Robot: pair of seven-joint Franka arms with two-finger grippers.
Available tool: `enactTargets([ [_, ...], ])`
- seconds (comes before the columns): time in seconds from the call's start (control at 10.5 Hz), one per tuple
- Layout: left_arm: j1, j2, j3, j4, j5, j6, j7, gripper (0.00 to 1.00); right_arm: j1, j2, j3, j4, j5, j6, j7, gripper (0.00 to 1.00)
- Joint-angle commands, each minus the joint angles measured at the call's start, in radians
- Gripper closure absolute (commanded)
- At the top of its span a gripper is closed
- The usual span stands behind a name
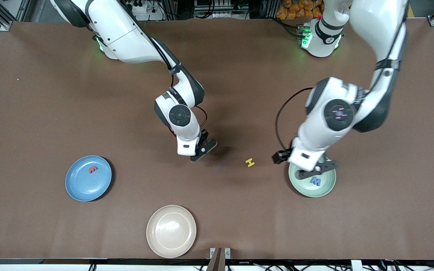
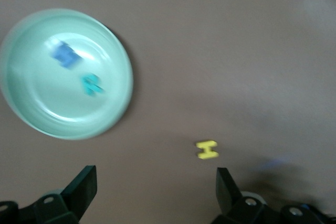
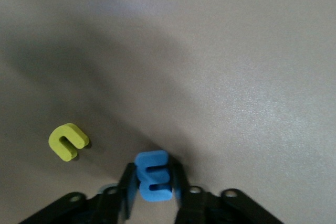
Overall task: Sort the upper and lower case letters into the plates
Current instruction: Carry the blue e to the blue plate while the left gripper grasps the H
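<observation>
My right gripper (image 3: 153,171) is shut on a small blue three-pronged letter (image 3: 154,183), shaped like an m or w, low at the brown table's middle (image 1: 202,148). A yellow u-shaped letter (image 3: 68,141) lies on the table close beside it. A yellow H (image 1: 250,162) (image 2: 207,149) lies between the two grippers. The left gripper (image 1: 318,169) (image 2: 156,187) hangs open and empty over the rim of the mint green plate (image 1: 324,192) (image 2: 31,108), which holds a blue M (image 1: 316,181) (image 2: 64,55) and a teal letter (image 2: 92,84). The blue plate (image 1: 79,188) holds a red letter (image 1: 93,169).
A beige plate (image 1: 171,231) sits near the table's front edge, nearer the camera than the right gripper. The blue plate lies toward the right arm's end and the mint plate toward the left arm's end.
</observation>
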Motion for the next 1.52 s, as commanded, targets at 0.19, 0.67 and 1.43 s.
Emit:
enactTargets([
  [0.19,-0.12,0.182,0.042,0.089,-0.006,0.113,-0.107,0.0,-0.08,-0.058,-0.001,0.017,0.002,-0.096,0.006,1.0],
  [0.67,-0.171,0.302,0.048,0.086,0.074,0.21,-0.15,0.04,-0.315,-0.123,-0.062,0.012,-0.038,-0.321,-0.087,1.0],
  [1.43,-0.172,0.35,0.046,0.083,0.11,0.223,-0.147,0.28,-0.499,-0.117,-0.101,0.026,-0.204,-0.326,-0.384,0.0],
])
